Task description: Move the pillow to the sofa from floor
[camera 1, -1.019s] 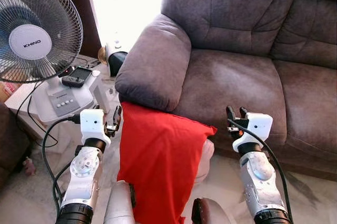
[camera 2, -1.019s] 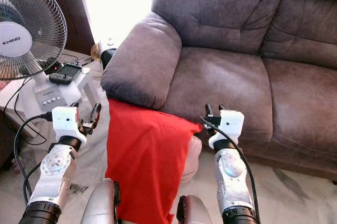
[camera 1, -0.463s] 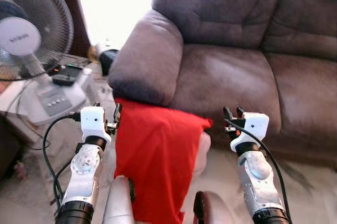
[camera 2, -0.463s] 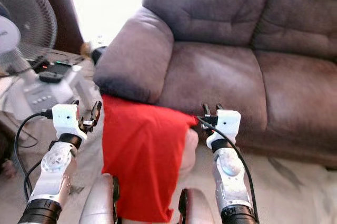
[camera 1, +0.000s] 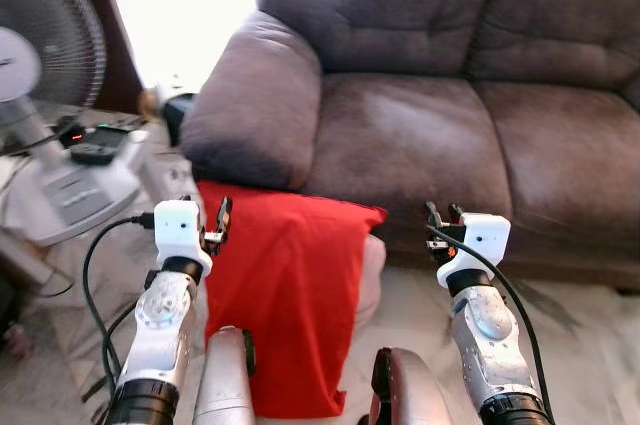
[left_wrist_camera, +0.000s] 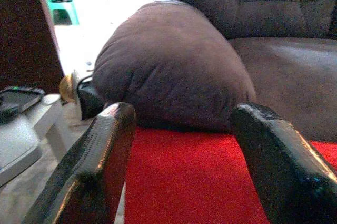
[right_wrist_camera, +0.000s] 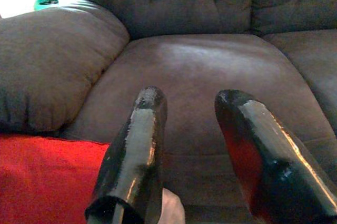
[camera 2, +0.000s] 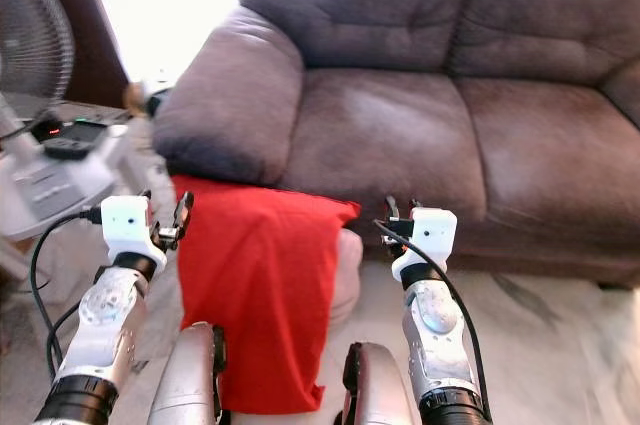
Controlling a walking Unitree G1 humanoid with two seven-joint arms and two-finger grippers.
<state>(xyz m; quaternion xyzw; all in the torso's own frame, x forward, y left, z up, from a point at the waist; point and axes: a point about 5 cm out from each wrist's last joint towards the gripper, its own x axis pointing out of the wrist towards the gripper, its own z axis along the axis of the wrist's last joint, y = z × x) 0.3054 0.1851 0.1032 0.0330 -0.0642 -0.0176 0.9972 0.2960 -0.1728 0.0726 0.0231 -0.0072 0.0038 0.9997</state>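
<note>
The red pillow (camera 1: pixel 285 290) stands on the floor (camera 1: pixel 590 345), leaning against the front of the sofa (camera 1: pixel 420 135) just below its padded armrest (camera 1: pixel 255 105), with its upper edge tucked under the armrest's overhang. A second, pale cushion (camera 1: pixel 370 270) peeks out from behind its right side.

Both arms are raised in front of the robot, one on each side of the pillow. The left gripper (camera 1: pixel 220 223) hovers beside the pillow's upper left corner, jaws spread and empty — in its wrist view the red fabric lies between and below the fingers (left_wrist_camera: pixel 100 166). The right gripper (camera 1: pixel 443 215) hangs off the pillow's right corner, apart from it, jaws also spread, pointing at the seat cushion (right_wrist_camera: pixel 205 76).

This looks like the approach step: nothing is grasped yet. The next move likely calls for bringing both grippers inward and down to catch the pillow at its upper corners or sides, then lifting it clear of the armrest overhang before carrying it onto the seat.

Left of the robot, a fan (camera 1: pixel 45 55) stands on a low white stand with trailing cables — worth keeping the left arm away from.
</note>
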